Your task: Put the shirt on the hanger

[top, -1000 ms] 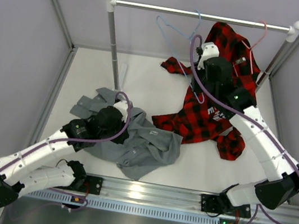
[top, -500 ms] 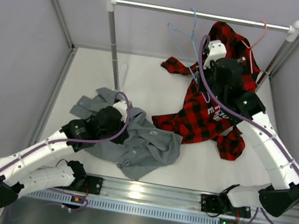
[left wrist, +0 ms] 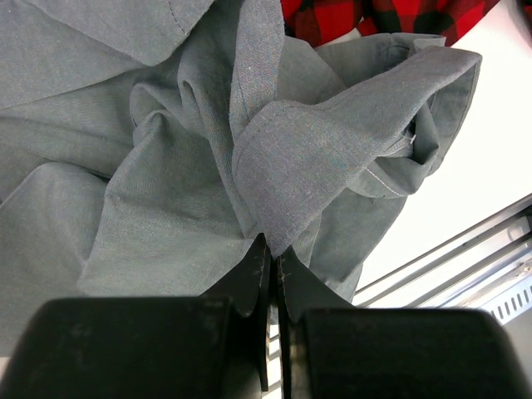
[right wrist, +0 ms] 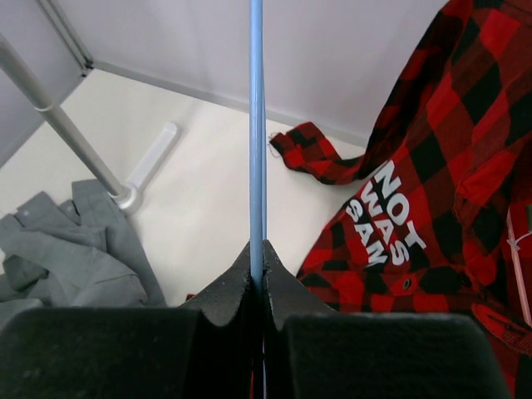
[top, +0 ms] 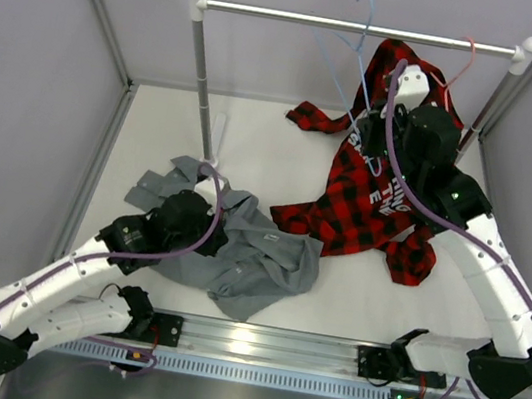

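We see 2 arms. The left gripper (left wrist: 270, 249) pinches a fold of the shirt (top: 261, 260), which lies crumpled toward the worktop's (top: 254, 147) near-left corner. The right gripper (right wrist: 258, 249), pressed together, pinches the hanger (right wrist: 257, 125) wire by the far-edge rail (top: 275, 15).

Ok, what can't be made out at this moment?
- The left gripper: its fingertips are hidden under its own wrist in the top view. Its pinch on the shirt shows only in the left wrist view.
- Right wrist view: the hanger shows as one straight wire, cut off by the top edge and running down in front of the right gripper's fingertips.
- Top view: whether the hook is clear of the rail; the wire is too thin.
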You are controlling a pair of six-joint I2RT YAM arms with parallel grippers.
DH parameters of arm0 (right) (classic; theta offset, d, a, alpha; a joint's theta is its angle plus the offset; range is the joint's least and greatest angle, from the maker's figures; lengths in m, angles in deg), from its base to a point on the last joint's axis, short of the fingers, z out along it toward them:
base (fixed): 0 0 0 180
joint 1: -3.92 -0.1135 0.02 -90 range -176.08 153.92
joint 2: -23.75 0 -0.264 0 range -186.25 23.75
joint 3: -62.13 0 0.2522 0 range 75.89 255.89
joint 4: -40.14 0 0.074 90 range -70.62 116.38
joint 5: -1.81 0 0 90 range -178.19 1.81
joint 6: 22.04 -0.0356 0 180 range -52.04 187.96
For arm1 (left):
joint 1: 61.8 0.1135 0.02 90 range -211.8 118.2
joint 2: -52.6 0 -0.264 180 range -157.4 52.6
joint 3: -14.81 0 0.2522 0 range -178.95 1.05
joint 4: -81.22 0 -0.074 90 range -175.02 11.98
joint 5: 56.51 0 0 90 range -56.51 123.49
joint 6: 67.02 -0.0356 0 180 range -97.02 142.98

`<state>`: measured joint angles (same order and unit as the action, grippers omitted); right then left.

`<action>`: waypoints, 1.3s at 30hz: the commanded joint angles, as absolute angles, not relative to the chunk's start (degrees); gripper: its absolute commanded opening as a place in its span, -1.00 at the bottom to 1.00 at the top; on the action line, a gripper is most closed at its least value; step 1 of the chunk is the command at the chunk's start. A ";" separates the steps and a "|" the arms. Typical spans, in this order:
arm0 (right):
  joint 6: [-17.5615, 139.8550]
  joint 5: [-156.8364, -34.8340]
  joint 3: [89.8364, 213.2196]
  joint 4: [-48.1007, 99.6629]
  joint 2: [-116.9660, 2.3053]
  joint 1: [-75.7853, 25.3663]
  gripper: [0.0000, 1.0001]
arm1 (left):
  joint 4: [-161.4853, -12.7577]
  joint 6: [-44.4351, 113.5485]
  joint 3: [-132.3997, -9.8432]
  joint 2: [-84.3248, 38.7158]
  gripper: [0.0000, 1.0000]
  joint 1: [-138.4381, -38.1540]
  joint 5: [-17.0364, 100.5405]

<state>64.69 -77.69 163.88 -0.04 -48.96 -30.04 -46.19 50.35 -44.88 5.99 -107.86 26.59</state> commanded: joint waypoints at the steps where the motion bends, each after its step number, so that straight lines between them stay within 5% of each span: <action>1: 63.48 -80.71 165.19 5.99 -46.57 -29.66 -1.00 | -48.54 51.89 -45.79 6.90 -1.00 -107.59 25.15; 10: 62.34 -89.84 158.17 -2.27 -37.45 -29.66 -1.00 | -49.24 56.28 -52.56 -0.99 -1.00 -105.14 21.62; 24: 56.18 -120.52 127.67 -17.73 -3.78 -29.66 -1.00 | -57.50 54.97 -59.86 -17.78 -1.00 -86.32 42.27; 39: 53.02 -117.20 118.44 -12.39 -5.25 -29.66 -1.00 | -63.31 58.13 -57.06 -18.42 -1.00 -84.47 52.12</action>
<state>54.60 -116.88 119.31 -17.48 -3.91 -30.02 -58.47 57.22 -58.20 -20.13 -84.69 48.50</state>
